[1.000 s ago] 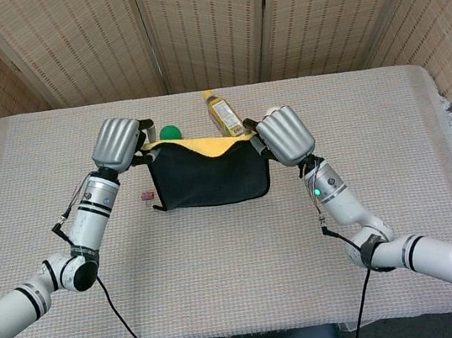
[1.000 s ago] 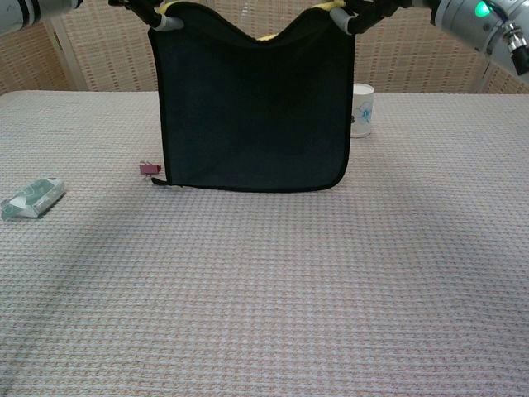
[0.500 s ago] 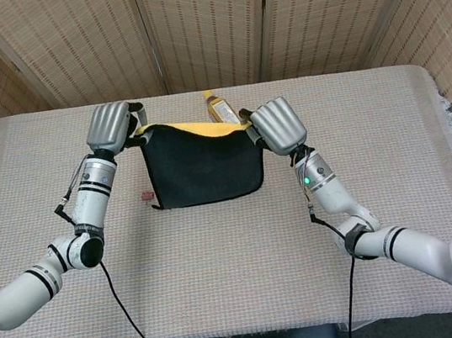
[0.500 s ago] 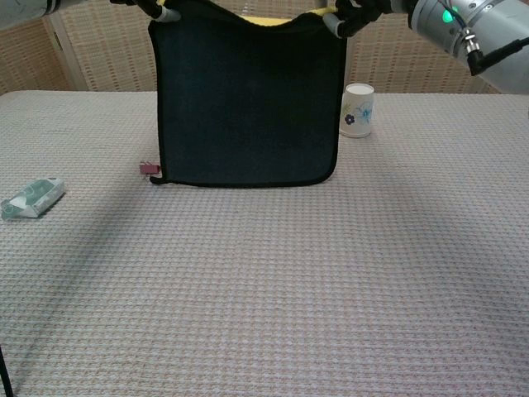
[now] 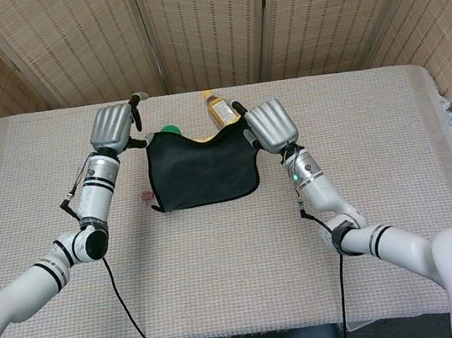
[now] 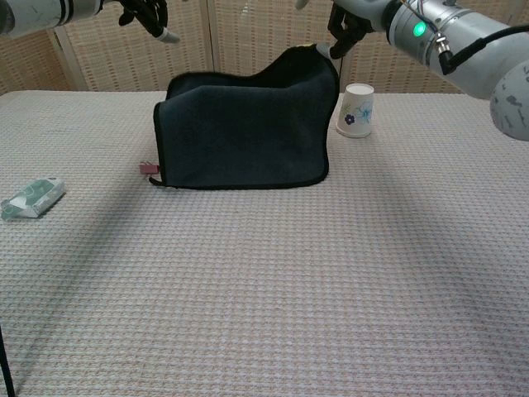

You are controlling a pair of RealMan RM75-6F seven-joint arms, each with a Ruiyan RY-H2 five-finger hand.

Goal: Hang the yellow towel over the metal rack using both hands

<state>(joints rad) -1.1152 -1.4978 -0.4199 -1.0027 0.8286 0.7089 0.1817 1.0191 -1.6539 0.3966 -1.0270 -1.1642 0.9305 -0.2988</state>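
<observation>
The towel (image 6: pixel 244 132), dark charcoal on its near face with a black bound edge and only a sliver of yellow showing at its top right corner, drapes over the metal rack, which is hidden beneath it. Half a second earlier both hands held the upper corners high and the cloth hung as a flat, taut panel; now the cloth has dropped and settled, its top left corner folded low and flat while the top right corner rises in a peak.

The left hand (image 5: pixel 115 126) has let go: it hovers above and to the left of the towel, apart from it, fingers spread and holding nothing. The right hand (image 5: pixel 269 124) sits at the raised right corner of the towel; the chest view shows dark fingers (image 6: pixel 341 31) just above that peak, but whether they pinch the cloth or merely hover at it cannot be told.

Judged from this lie, the hang is essentially made and only the right-hand release remains.

Behind the towel stand a green ball (image 5: pixel 170 130) and a yellow bottle (image 5: pixel 219 111). To the right of the towel stands a white paper cup with a floral print (image 6: pixel 356 110); a small red clip (image 6: pixel 149 169) lies at its lower left corner, and a green-and-white packet (image 6: pixel 33 198) lies well to its left.
</observation>
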